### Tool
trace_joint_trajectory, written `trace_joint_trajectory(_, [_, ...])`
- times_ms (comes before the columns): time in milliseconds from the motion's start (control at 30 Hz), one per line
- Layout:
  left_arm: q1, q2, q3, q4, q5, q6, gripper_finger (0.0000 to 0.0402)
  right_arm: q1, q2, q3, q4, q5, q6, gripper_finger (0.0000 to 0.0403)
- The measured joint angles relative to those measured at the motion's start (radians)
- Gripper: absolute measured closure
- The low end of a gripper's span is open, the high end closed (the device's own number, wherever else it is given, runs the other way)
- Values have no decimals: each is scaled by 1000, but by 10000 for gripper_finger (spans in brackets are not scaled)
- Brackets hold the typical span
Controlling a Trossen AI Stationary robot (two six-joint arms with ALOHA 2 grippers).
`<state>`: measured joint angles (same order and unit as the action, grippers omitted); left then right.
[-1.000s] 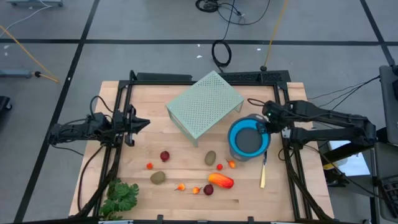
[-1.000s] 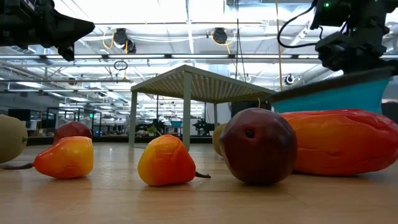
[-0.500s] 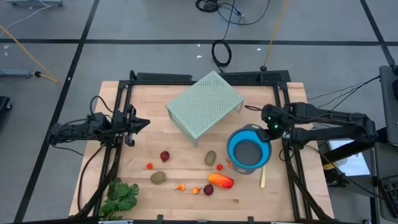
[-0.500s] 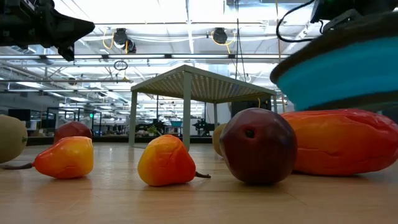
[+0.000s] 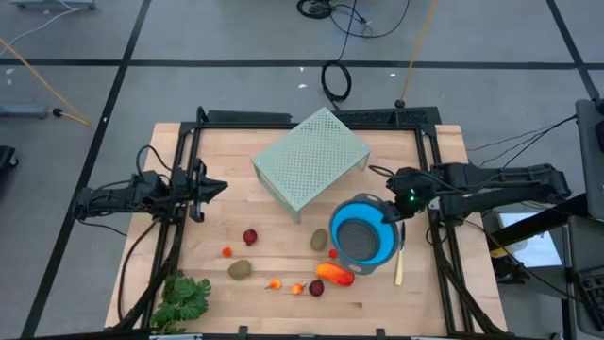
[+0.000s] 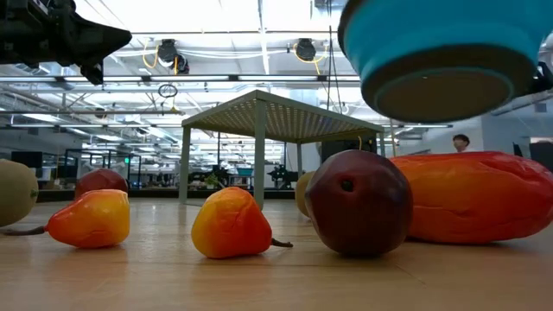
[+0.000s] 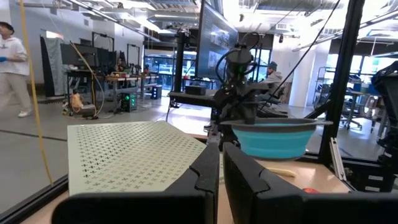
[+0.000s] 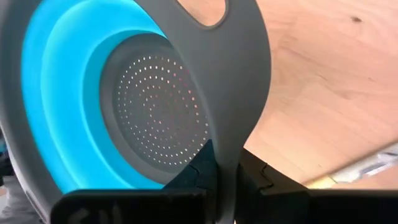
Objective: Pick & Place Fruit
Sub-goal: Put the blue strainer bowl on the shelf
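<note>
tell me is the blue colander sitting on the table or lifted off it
Lifted. In the low view the blue colander hangs above the long orange-red fruit, base clear of the table. The right gripper is shut on its grey handle.

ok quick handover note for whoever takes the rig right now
Right gripper: shut on the blue colander by its handle, held in the air above the table, over the fruit's right end.
Left gripper: shut, empty, waiting at the left side.
Fruit: all on the wood, none in the colander: long orange-red piece, two brown-green ovals, two dark red balls, tiny ones between them.
Done: colander lifted.
Left: all the fruit.
</note>
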<state>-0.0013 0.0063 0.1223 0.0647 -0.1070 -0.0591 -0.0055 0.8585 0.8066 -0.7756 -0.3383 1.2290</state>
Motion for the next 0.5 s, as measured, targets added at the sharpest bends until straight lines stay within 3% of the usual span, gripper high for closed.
trace_joint_trajectory(500, [0,0,0,0,-17,12,380,178,9,89,55,207,136,393])
